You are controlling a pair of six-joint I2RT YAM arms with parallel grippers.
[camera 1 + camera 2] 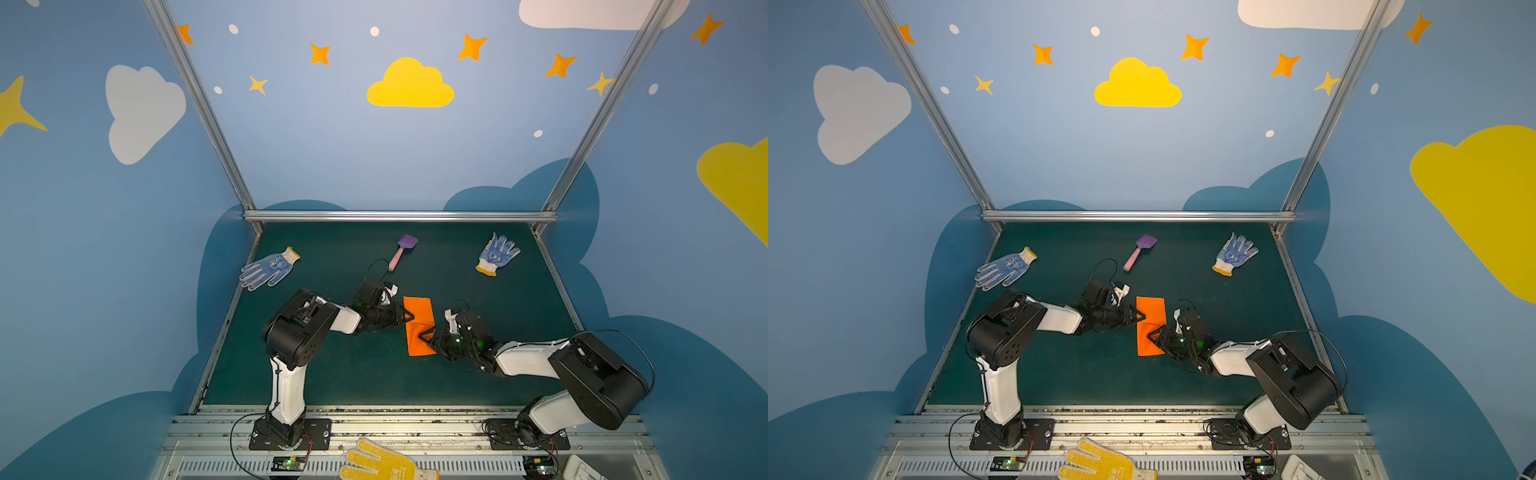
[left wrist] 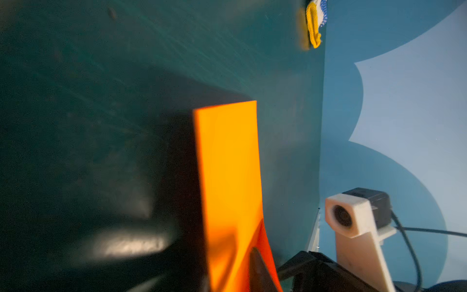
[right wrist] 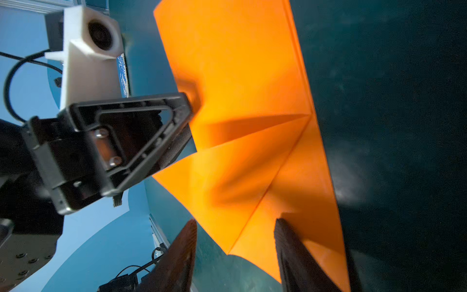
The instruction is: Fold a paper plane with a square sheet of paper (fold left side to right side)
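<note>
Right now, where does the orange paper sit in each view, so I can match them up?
In a top view: orange paper mid-mat, just right of centre.
In a top view: orange paper mid-mat, at centre.
Left wrist: orange paper, centre down to the bottom edge.
Right wrist: orange paper, top middle down to bottom right.
Shared landmark: dark green mat under it.
</note>
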